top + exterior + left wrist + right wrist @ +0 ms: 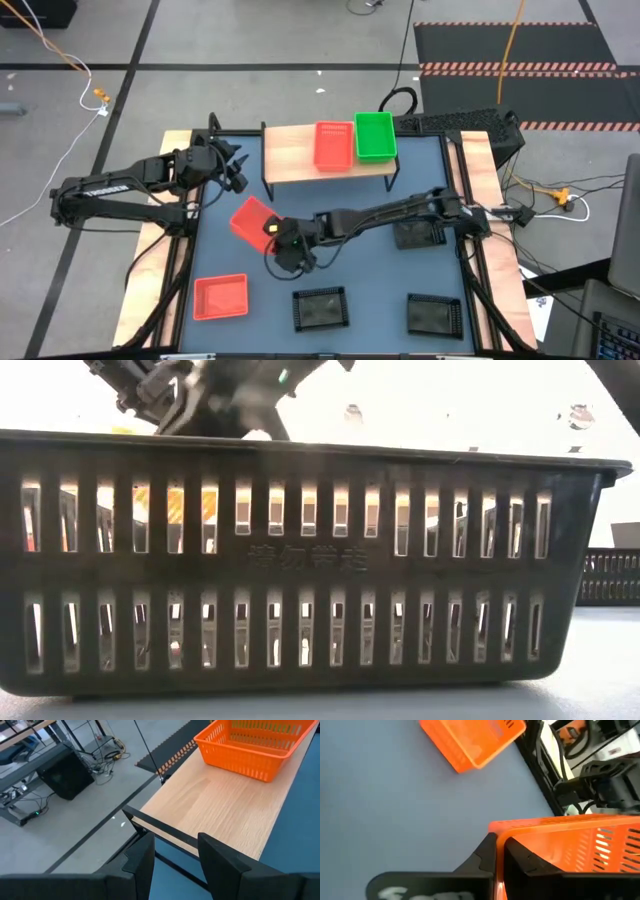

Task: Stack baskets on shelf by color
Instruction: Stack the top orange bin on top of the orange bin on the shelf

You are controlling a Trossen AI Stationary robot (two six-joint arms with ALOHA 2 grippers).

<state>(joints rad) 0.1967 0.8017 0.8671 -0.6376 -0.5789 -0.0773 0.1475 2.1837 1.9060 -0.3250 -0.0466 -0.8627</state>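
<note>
The wooden shelf point(300, 160) stands at the table's far side with a red basket point(334, 145) and a green basket point(375, 136) side by side on its right half. My right gripper point(283, 243) is shut on a second red basket point(250, 220) at the table's middle left. A third red basket point(220, 297) lies flat near the front left. My left gripper point(175, 860) hovers open just off the shelf's left end point(215, 805), touching nothing. My right gripper pinches one side wall of the red basket point(501, 845) close to a corner, with one finger point(532, 865) inside the basket and the other point(480, 857) outside. The fingers slant down from the table's right. The basket sits tilted in the hold, turned askew to the table's edges.
Black baskets lie on the table: one at the front middle point(320, 308), one at the front right point(435, 313), one under my right arm point(420, 235). The front one fills the low view point(300, 560). The shelf's left half point(290, 150) is bare wood.
</note>
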